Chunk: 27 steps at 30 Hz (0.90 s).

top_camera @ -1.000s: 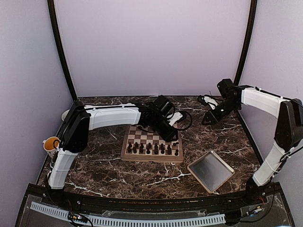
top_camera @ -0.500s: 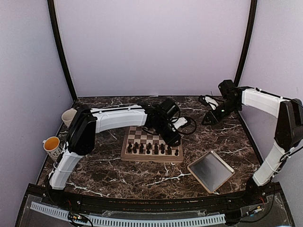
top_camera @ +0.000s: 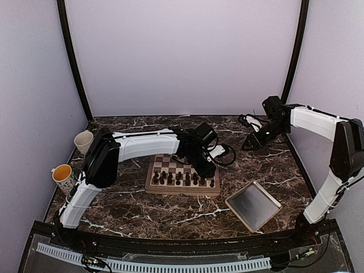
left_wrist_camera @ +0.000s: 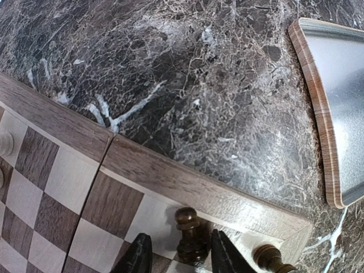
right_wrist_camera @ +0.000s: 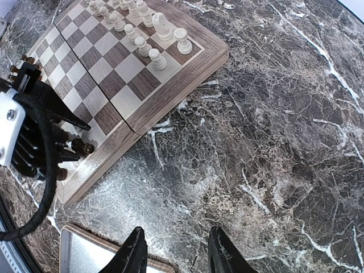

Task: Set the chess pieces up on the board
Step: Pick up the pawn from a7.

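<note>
Two rows of dark chess pieces [top_camera: 181,178] stand along the near side of the board [top_camera: 170,191], which lies on the marble worktop [top_camera: 170,213]; pale chessmen [right_wrist_camera: 149,35] line its far side. The left gripper [top_camera: 208,169] hangs over the board's near right corner. Its fingers [left_wrist_camera: 139,257] are parted and set either side of a dark pawn [left_wrist_camera: 190,226] on the edge square next to the corner one. A strip of light square shows between the pawn and one finger, so they are not pinching it. Another dark piece [left_wrist_camera: 267,259] stands on the corner square itself, just beside the pawn. The right gripper [right_wrist_camera: 176,247] hovers off the board's far right corner, above bare marble, its fingers [right_wrist_camera: 134,255] spread with nothing between them. A shallow tray [top_camera: 253,206] lies near the board's near right corner, apart from the rim. A paper cup [top_camera: 83,140] and a mug [top_camera: 62,175] sit well to the left of the board.
</note>
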Each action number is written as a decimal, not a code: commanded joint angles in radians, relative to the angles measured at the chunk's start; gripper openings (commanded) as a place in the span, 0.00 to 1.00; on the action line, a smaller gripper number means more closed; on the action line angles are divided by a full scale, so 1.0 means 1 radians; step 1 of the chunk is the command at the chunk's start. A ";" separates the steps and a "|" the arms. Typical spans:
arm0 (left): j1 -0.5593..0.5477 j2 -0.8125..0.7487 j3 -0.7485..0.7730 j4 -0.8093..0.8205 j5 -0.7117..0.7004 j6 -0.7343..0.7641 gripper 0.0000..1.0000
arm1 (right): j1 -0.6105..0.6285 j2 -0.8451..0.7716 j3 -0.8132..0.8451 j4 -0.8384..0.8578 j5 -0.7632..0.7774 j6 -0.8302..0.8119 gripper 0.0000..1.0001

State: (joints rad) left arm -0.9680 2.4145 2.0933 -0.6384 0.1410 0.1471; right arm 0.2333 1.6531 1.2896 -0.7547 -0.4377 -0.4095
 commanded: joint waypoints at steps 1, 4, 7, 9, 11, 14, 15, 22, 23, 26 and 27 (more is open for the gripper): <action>-0.001 0.005 0.021 -0.027 -0.039 0.011 0.37 | -0.006 0.011 -0.003 0.015 -0.023 0.005 0.37; -0.001 0.005 0.022 -0.027 -0.036 0.011 0.34 | -0.006 0.012 -0.001 0.015 -0.026 0.005 0.37; -0.001 0.006 0.023 -0.028 -0.022 0.011 0.31 | -0.006 0.014 -0.001 0.014 -0.028 0.005 0.37; -0.001 0.007 0.023 -0.029 -0.007 0.012 0.28 | -0.006 0.014 -0.001 0.012 -0.029 0.005 0.37; -0.001 0.008 0.025 -0.030 0.007 0.012 0.24 | -0.007 0.013 -0.003 0.012 -0.027 0.005 0.37; -0.003 0.008 0.025 -0.029 0.029 0.011 0.19 | -0.006 0.013 -0.003 0.012 -0.028 0.005 0.37; -0.003 0.008 0.027 -0.027 0.035 0.009 0.17 | -0.006 0.013 -0.003 0.012 -0.028 0.005 0.37; -0.005 0.002 0.069 -0.012 0.052 -0.021 0.11 | -0.007 0.008 0.003 0.007 -0.029 0.007 0.37; -0.005 -0.003 0.071 -0.007 0.049 -0.026 0.11 | -0.009 0.003 0.005 0.008 -0.029 0.009 0.36; -0.005 -0.029 0.069 0.020 0.039 -0.041 0.11 | -0.025 -0.016 0.017 0.008 -0.039 0.016 0.36; -0.005 -0.039 0.066 0.031 0.039 -0.047 0.11 | -0.036 -0.023 0.025 0.008 -0.048 0.021 0.37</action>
State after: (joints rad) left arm -0.9684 2.4275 2.1395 -0.6338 0.1734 0.1295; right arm 0.2279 1.6581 1.2900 -0.7555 -0.4545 -0.4061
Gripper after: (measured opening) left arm 0.165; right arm 0.366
